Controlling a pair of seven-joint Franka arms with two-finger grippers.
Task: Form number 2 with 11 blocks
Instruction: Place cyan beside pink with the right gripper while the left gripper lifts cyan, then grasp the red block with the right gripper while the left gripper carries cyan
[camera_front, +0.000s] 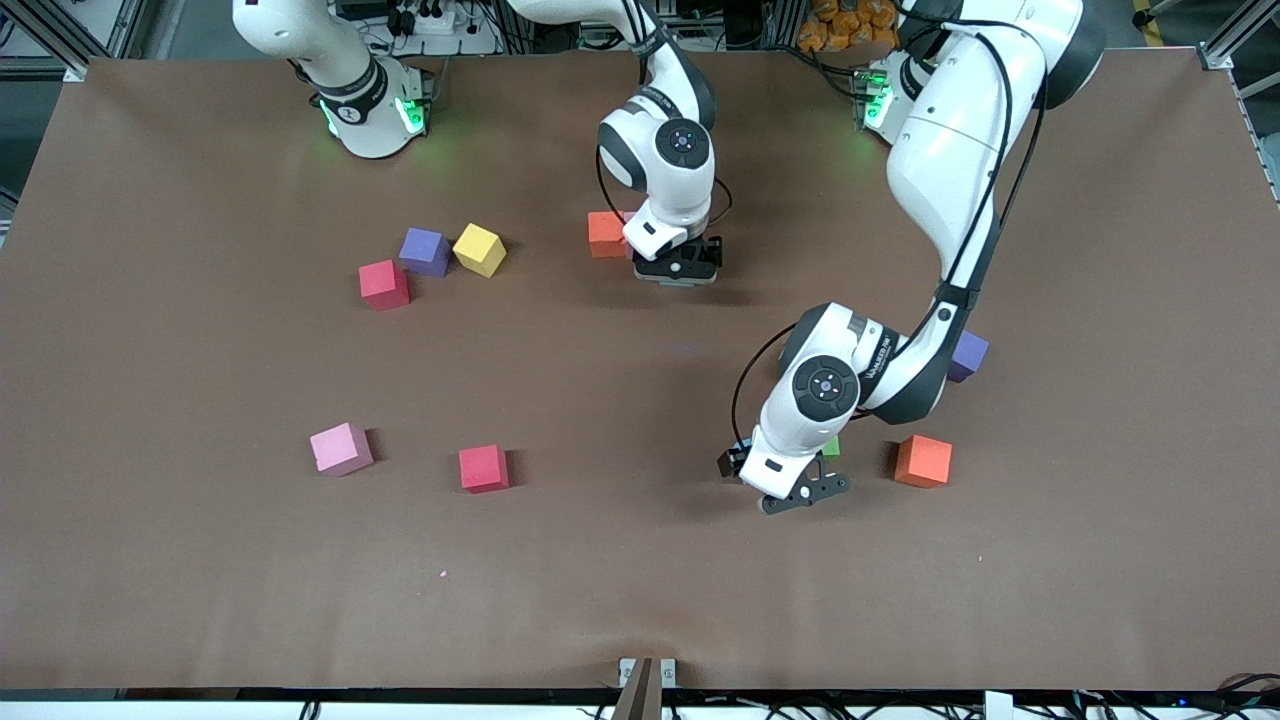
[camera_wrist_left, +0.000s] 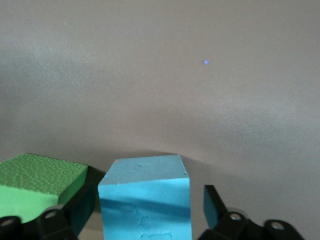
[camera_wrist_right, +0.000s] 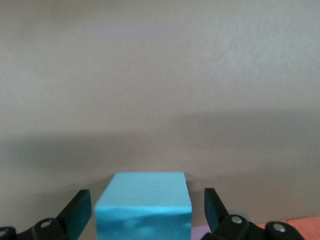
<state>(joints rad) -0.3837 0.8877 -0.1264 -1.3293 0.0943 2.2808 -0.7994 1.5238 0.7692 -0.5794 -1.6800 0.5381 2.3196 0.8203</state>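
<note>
My left gripper (camera_front: 795, 488) is down at the table beside the green block (camera_front: 830, 446). In the left wrist view its fingers (camera_wrist_left: 211, 205) stand open around a light blue block (camera_wrist_left: 145, 200), with the green block (camera_wrist_left: 35, 182) right beside it. My right gripper (camera_front: 680, 262) is down next to an orange block (camera_front: 606, 234). It stands open around a second light blue block (camera_wrist_right: 144, 205), with a gap on each side. Both light blue blocks are hidden in the front view. Loose on the table lie two red blocks (camera_front: 384, 284) (camera_front: 484, 468), a yellow one (camera_front: 479, 249), a pink one (camera_front: 341, 448) and another orange one (camera_front: 922, 461).
A purple cube (camera_front: 424, 251) sits between the farther red block and the yellow one. Another purple cube (camera_front: 968, 356) lies partly under the left arm. The brown table's (camera_front: 640, 590) front strip holds no blocks.
</note>
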